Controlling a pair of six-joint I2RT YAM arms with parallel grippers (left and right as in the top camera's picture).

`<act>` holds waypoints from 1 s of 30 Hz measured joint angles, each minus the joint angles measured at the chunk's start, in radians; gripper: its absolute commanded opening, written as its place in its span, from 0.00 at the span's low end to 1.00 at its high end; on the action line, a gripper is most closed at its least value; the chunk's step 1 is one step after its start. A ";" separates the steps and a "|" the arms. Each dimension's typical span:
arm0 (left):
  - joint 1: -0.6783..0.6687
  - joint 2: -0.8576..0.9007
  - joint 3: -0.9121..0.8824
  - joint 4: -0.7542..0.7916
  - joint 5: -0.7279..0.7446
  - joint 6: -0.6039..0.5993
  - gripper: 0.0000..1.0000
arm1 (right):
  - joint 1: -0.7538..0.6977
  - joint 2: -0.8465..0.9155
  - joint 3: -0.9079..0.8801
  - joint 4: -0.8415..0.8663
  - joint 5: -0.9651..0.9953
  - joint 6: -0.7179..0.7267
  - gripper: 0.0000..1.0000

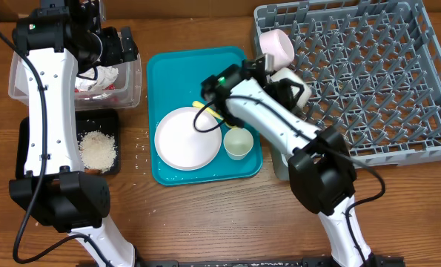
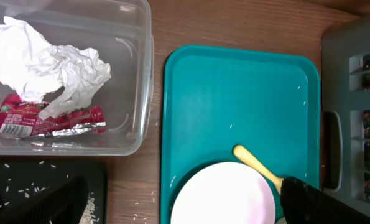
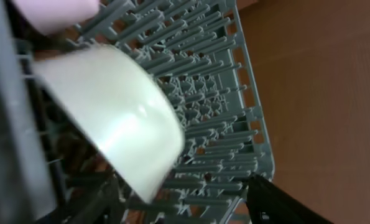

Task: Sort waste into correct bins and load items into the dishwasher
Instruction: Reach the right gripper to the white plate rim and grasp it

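The crumpled white napkin [image 2: 48, 62] and red wrapper [image 2: 45, 121] lie in the clear tub [image 1: 135, 81]. White rice [image 1: 98, 148] lies in the black tray [image 1: 27, 137]. My left gripper [image 1: 113, 46] is open and empty above the tub; in its wrist view its fingers [image 2: 181, 211] span the black tray and the teal tray. The plate [image 1: 187, 137], small cup [image 1: 238, 142] and yellow spoon [image 1: 205, 107] are on the teal tray [image 1: 168, 67]. A pink bowl [image 1: 276, 44] and a white bowl [image 3: 119, 118] stand tilted in the grey rack [image 1: 368, 74]. My right gripper [image 3: 178, 208] is open by the white bowl.
The rack fills the right half of the table, its left edge against the teal tray. My right arm [image 1: 279, 122] crosses over the tray's right side. Loose rice grains lie on the wood [image 2: 132, 180] between the black tray and the teal tray.
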 measured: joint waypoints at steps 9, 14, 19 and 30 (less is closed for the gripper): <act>0.000 0.000 0.000 0.000 0.000 0.000 1.00 | 0.042 -0.063 0.031 0.000 -0.142 -0.032 0.80; 0.000 0.000 0.000 0.000 0.000 0.000 1.00 | 0.042 -0.171 0.084 0.027 -0.317 -0.063 0.83; 0.000 0.000 0.000 0.000 0.000 0.000 1.00 | 0.042 -0.201 0.094 0.108 -0.565 -0.142 0.83; 0.000 0.000 0.000 0.000 0.000 0.000 1.00 | 0.042 -0.199 0.074 0.471 -1.018 -0.363 0.74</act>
